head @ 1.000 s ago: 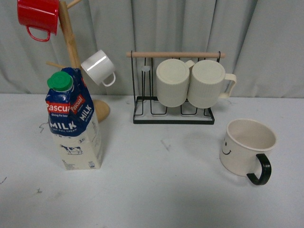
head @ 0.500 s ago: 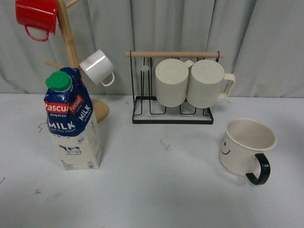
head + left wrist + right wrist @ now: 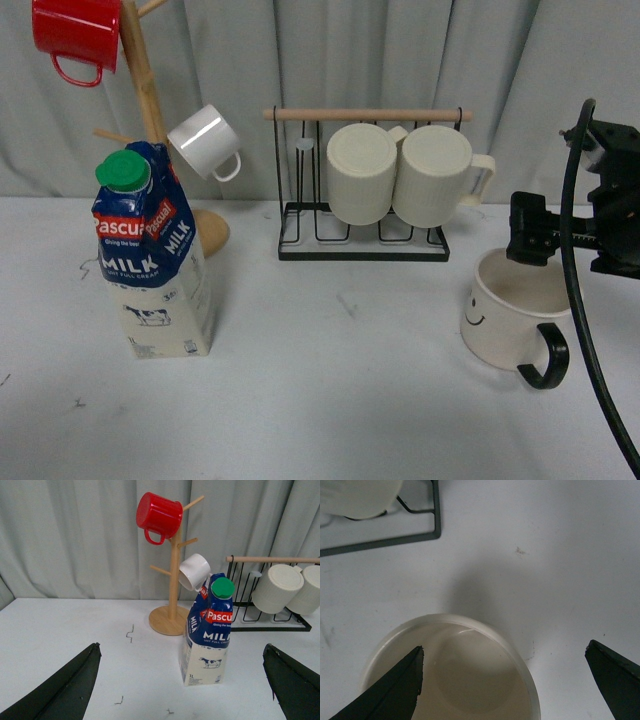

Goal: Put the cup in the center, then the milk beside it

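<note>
Now, cup (image 3: 520,315): 1, empty, right side of table (image 3: 330,400), below right gripper (image 3: 504,650), fingers spread.
milk (image 3: 152,270): 1, capped, upright, left side.
left gripper (image 3: 181,647): spread, holding nothing.
rack (image 3: 365,245): 2 mugs (image 3: 362,172).

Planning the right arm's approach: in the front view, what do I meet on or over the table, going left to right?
milk carton → wire rack holding two ribbed mugs → cup → right tool, open above the cup's right side.

Open tabletop (image 3: 340,390) between milk (image 3: 155,275) and cup (image 3: 500,325), wire mug rack (image 3: 362,247) behind
</note>
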